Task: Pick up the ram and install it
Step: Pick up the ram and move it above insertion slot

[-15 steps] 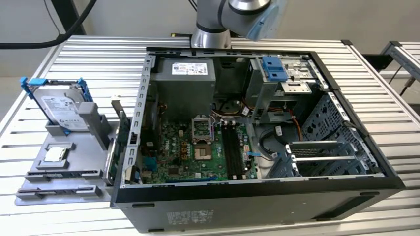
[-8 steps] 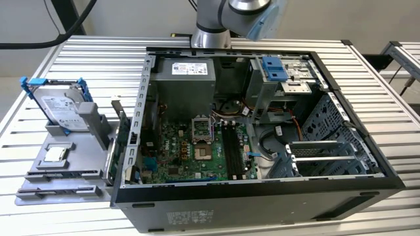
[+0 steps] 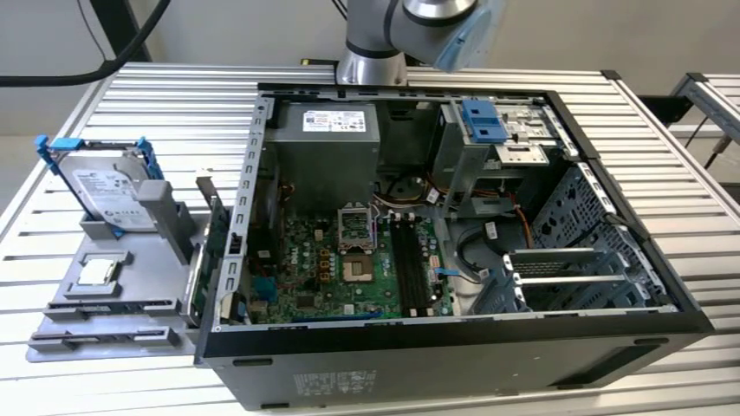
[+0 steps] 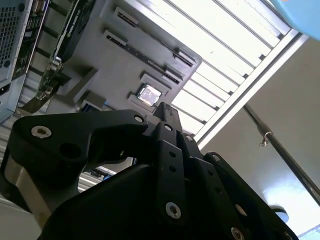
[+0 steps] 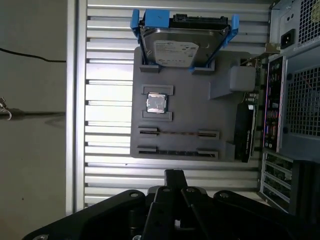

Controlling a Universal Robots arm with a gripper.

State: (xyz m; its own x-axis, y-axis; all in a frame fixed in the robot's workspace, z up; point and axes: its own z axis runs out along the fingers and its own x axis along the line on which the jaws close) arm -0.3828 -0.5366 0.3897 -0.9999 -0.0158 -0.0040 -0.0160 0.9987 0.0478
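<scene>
On a slatted metal desk beside an open computer case, the ram sits between two clips of a gray tray, near a small square chip. In the first wrist view the gripper hangs apart from the tray, its fingers closed together on nothing.

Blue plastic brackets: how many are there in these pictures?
2. One bracket grips the silver hard drive on the gray tray beside the computer case; the other bracket sits in the case's drive bay. Others may be hidden.
</scene>
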